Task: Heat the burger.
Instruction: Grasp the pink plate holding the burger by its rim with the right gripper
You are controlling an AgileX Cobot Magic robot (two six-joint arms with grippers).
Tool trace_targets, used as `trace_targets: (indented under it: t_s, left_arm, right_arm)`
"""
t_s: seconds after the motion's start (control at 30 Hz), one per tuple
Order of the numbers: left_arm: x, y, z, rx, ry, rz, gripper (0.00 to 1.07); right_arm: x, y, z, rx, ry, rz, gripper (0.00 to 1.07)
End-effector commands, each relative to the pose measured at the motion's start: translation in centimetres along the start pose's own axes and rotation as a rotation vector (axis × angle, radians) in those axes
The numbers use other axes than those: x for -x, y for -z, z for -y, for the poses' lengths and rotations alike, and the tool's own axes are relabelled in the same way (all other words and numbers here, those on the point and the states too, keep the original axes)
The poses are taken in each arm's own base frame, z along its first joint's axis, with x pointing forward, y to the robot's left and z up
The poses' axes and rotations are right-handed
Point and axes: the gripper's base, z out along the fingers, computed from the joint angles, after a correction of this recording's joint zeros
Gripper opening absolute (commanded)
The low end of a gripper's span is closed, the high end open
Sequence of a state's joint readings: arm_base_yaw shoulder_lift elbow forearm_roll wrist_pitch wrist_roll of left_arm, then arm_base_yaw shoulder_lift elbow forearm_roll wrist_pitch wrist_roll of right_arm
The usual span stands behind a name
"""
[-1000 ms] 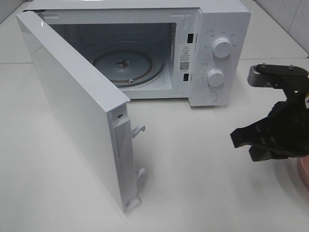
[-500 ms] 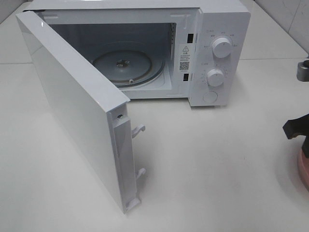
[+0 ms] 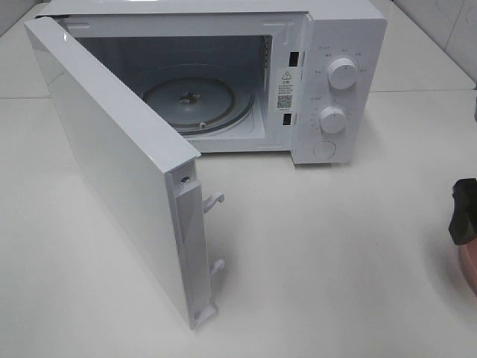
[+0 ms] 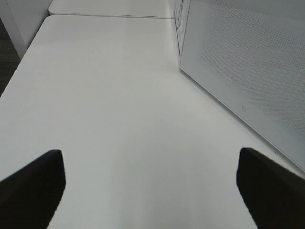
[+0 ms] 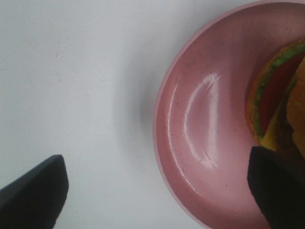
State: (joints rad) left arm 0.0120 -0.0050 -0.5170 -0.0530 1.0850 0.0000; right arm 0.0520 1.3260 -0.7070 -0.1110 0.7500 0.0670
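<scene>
Exterior high view: a white microwave (image 3: 358,30) stands at the back of the bench (image 3: 335,261). Its door (image 3: 112,164) is swung wide open to the left, and the glass turntable (image 3: 197,101) shows inside. Two knobs (image 3: 342,73) sit on the right-hand panel. The right gripper (image 3: 463,212) is a dark shape at the right edge, mostly cut off, just above a sliver of the pink plate (image 3: 469,270).

Right wrist view: the right gripper (image 5: 156,157) is released — fingers (image 5: 33,191) spread wide, nothing between them. One finger hangs over the bench, the other over the plate (image 5: 200,143) near the burger (image 5: 274,90). The burger lies on the plate, half cut off by the frame, with green, red and yellow layers showing.

Left wrist view: the left gripper (image 4: 148,152) is released too — fingers (image 4: 33,191) wide apart over the bench, with the microwave door (image 4: 248,62) off to one side.
</scene>
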Motion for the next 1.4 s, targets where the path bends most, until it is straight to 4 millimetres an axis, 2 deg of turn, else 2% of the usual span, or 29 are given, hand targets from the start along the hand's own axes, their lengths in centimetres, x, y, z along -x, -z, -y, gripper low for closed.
trace_targets:
  t_s: [0.03,0.33,0.93,1.23,1.3,1.37,1.4]
  left_arm:
    - [0.1,0.1,0.0,-0.003,-0.004,0.019,0.90]
    - [0.1,0.1,0.0,-0.003,-0.004,0.019,0.90]
    - [0.1,0.1,0.0,-0.003,-0.004,0.019,0.90]
    - [0.1,0.1,0.0,-0.003,-0.004,0.019,0.90]
    - [0.1,0.1,0.0,-0.003,-0.004,0.019,0.90]
    - [0.1,0.1,0.0,-0.003,-0.004,0.019,0.90]
    - [0.1,0.1,0.0,-0.003,-0.004,0.019,0.90]
  right_arm:
    - [0.3,-0.1,0.2,-0.010,0.018,0.009,0.92]
    - [1.0,-2.5,0.5,-0.013,-0.002,-0.041,0.89]
    - [2.3,-9.3,0.2,-0.023,0.050,-0.133,0.83]
    - [2.0,-11.2,0.1,-0.029,0.074,-0.184,0.79]
    - [2.0,-11.5,0.2,-0.033,0.072,-0.196,0.75]
    - [2.0,-11.6,0.3,-0.046,0.061,-0.198,0.64]
    - [2.0,-11.6,0.3,-0.046,0.061,-0.198,0.64]
